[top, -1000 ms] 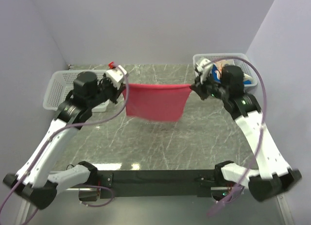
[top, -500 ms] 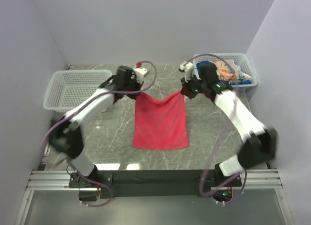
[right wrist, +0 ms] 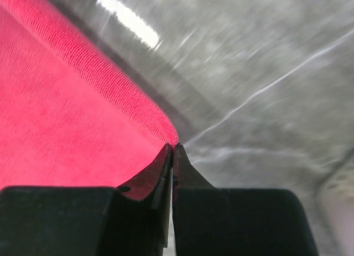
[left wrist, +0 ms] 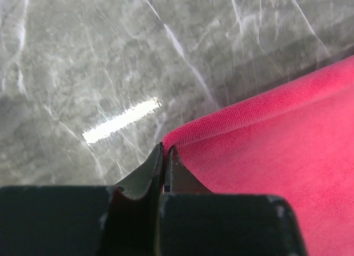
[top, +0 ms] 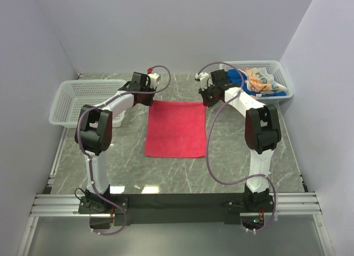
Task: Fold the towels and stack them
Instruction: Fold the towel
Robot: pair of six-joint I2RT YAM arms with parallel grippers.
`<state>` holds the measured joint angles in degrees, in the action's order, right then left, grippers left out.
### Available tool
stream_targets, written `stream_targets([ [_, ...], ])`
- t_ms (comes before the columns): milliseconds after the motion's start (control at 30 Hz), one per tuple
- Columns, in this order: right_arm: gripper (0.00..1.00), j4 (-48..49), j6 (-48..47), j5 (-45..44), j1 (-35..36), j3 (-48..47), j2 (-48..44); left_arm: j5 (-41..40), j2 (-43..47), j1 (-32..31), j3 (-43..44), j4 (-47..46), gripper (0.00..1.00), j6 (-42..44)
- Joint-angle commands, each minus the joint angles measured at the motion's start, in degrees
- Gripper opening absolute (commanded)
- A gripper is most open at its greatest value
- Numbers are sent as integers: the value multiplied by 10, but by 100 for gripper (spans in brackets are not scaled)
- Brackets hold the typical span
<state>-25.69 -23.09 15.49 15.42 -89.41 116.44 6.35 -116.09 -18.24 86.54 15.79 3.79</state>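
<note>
A pink-red towel (top: 176, 129) lies spread flat on the marble table, its far edge between my two grippers. My left gripper (top: 150, 99) is shut on the towel's far left corner; in the left wrist view the jaws (left wrist: 166, 151) pinch the hem of the towel (left wrist: 276, 151). My right gripper (top: 206, 101) is shut on the far right corner; the right wrist view shows the closed tips (right wrist: 172, 147) at the rounded corner of the towel (right wrist: 66, 112). An orange and blue printed towel (top: 259, 79) and a deep blue one (top: 281, 92) lie in the right basket.
A white mesh basket (top: 67, 101) stands at the far left with nothing visible in it. A second white mesh basket (top: 254, 63) stands at the far right. Grey walls close in on three sides. The arm bases sit on a black rail (top: 177, 202) at the near edge.
Both grippers have moved away from the camera and down, carrying the hanging towel. It now lies flat on the table instead of being stretched in the air.
</note>
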Motion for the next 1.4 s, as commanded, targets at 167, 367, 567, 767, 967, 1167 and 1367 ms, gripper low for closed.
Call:
stream_targets([
  [167, 0, 64, -2, -22, -19, -2, -31, 45, 25, 17, -16, -53, 1, 0],
  [367, 0, 63, 15, -5, -19, 38, -81, 46, 72, 18, -51, -45, 1, -3],
  [567, 0, 66, 36, 8, -15, 110, -153, 57, 127, 18, -100, -30, 1, -31],
  [767, 0, 46, 65, 14, -1, 191, -215, 66, 204, 14, -176, -33, 1, -95],
  [967, 0, 28, 97, 7, 27, 266, -286, 38, 262, -17, -248, -8, 1, -136],
  [1167, 0, 3, 140, -19, 60, 314, -308, -1, 278, -44, -309, 13, 1, -186],
  [1367, 0, -4, 185, -35, 61, 352, -310, -32, 277, -52, -335, 28, 1, -229],
])
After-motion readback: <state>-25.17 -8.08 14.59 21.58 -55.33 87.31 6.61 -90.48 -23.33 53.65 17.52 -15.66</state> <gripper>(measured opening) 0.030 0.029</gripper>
